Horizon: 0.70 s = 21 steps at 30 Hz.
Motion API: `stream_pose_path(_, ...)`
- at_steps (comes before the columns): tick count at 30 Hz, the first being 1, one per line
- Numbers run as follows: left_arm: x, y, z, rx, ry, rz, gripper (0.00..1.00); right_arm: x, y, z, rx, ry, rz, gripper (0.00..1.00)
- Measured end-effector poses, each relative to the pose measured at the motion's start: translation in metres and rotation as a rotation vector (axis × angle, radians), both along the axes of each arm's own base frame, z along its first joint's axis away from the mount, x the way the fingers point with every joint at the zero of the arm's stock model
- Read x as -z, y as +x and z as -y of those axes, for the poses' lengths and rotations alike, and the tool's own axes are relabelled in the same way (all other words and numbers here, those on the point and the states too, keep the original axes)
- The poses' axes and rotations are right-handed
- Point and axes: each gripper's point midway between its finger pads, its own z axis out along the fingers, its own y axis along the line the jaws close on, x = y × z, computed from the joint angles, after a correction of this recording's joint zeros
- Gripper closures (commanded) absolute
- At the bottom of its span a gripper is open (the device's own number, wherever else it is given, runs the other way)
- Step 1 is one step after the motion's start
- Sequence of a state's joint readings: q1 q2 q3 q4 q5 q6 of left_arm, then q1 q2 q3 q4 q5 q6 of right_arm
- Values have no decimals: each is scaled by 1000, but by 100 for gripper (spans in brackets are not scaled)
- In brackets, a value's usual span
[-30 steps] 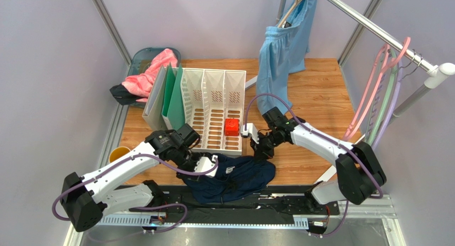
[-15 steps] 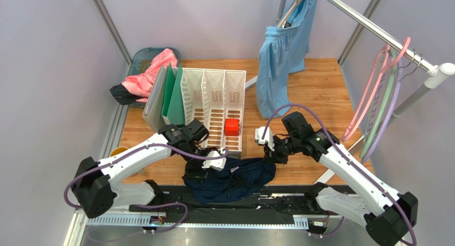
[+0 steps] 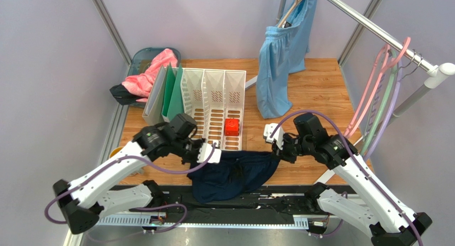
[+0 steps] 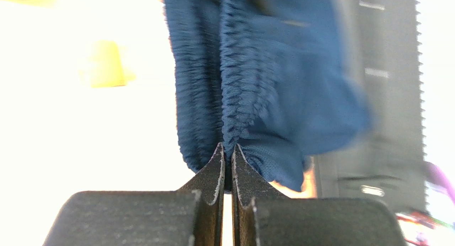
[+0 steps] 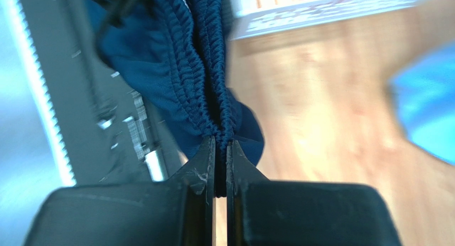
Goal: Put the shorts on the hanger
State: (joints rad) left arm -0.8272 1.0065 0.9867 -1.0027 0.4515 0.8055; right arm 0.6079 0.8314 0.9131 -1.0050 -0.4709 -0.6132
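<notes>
I hold the shorts (image 3: 235, 174) by both waistband ends, left claw (image 4: 227, 148) and right claw (image 5: 220, 143) clamped shut, just in front of the rack (image 3: 213, 96); open surface (image 3: 320, 91) right of it.

Soft cloth, smooth plastic, grained wood and bright metal.
The dark navy blue fabric shorts (image 3: 235, 174) are matt, soft cloth, and their elastic waistband (image 4: 235, 80) is tightly ribbed and puckered. The hanging light blue shorts (image 3: 277, 64) and the crumpled pink cloth (image 3: 147, 75) at far left look just as soft and dull. The thin pink plastic hanger (image 3: 380, 86) at right is smooth with a slight sheen; the metal rail (image 3: 368, 24) above it is polished and shiny. The wooden tabletop (image 3: 315, 91) shows a satin grain. The white perforated plastic file rack (image 3: 213, 107) is smooth and matt.
</notes>
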Motion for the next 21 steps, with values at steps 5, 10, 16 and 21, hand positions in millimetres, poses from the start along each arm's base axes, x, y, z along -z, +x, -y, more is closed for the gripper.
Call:
stream_pose_path(5,-64,52,-7,-137,-99,329,100,-27,37,-3,106,5,112,100)
stream_pose_path(10,-28,81,-21,-189,30,433,100,-16,74,-22,163,0,112,100)
stream_pose_path(16,50,89,-41,-183,250,388,91,33,82,-31,160,-46,41,100)
stream_pose_path(21,48,87,-37,-176,222,380,41,57,73,-33,127,-83,-14,53)
